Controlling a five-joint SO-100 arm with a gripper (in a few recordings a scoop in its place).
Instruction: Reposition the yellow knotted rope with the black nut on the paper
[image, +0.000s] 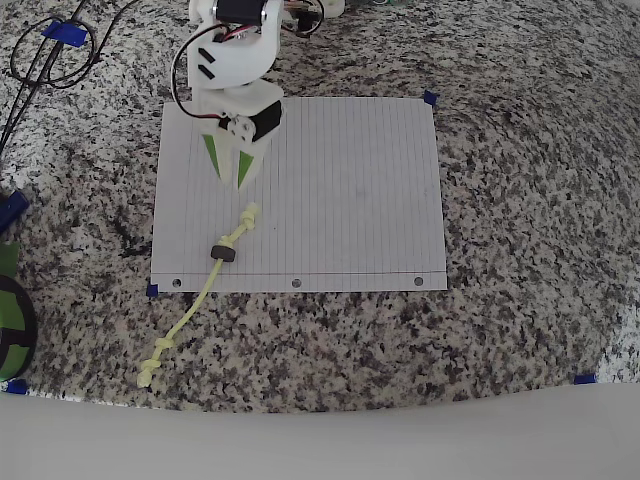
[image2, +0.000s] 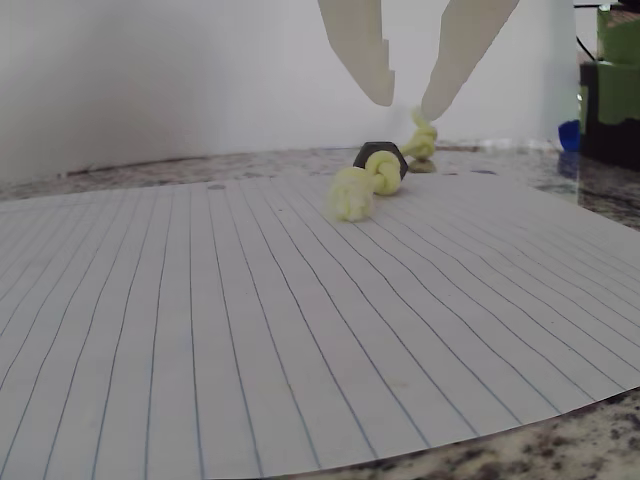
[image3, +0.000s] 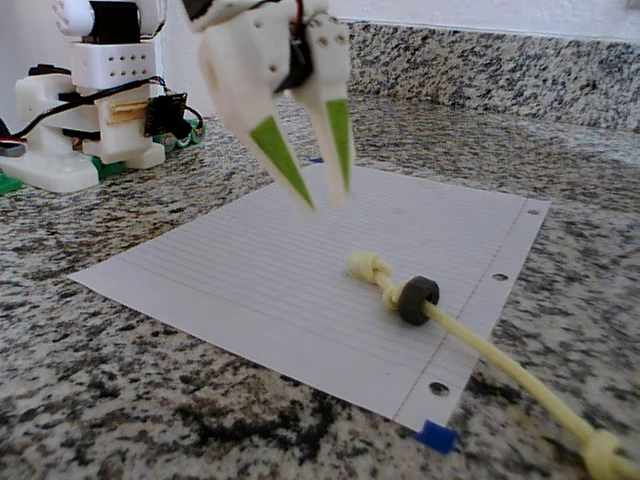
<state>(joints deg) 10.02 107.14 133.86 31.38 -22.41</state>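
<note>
The yellow knotted rope (image: 205, 285) lies slanted across the lower left corner of the paper (image: 340, 190). One knotted end (image: 247, 216) rests on the sheet. The other knot (image: 150, 370) lies off it on the granite. A black nut (image: 224, 252) is threaded on the rope, on the paper near its punched edge. The same rope (image3: 470, 340), nut (image3: 418, 299) and paper (image3: 250, 280) appear in the fixed view. My gripper (image: 233, 183) hovers above the paper just beyond the near knot, open and empty. In the wrist view the gripper (image2: 405, 100) hangs over the knot (image2: 351, 194) and nut (image2: 383, 160).
Blue tape marks sit at the paper's corners (image: 430, 98) and on the granite (image: 585, 379). Black cables (image: 45, 55) loop at the upper left. A green and black object (image: 12, 320) lies at the left edge. The arm's white base (image3: 75, 120) stands behind the paper.
</note>
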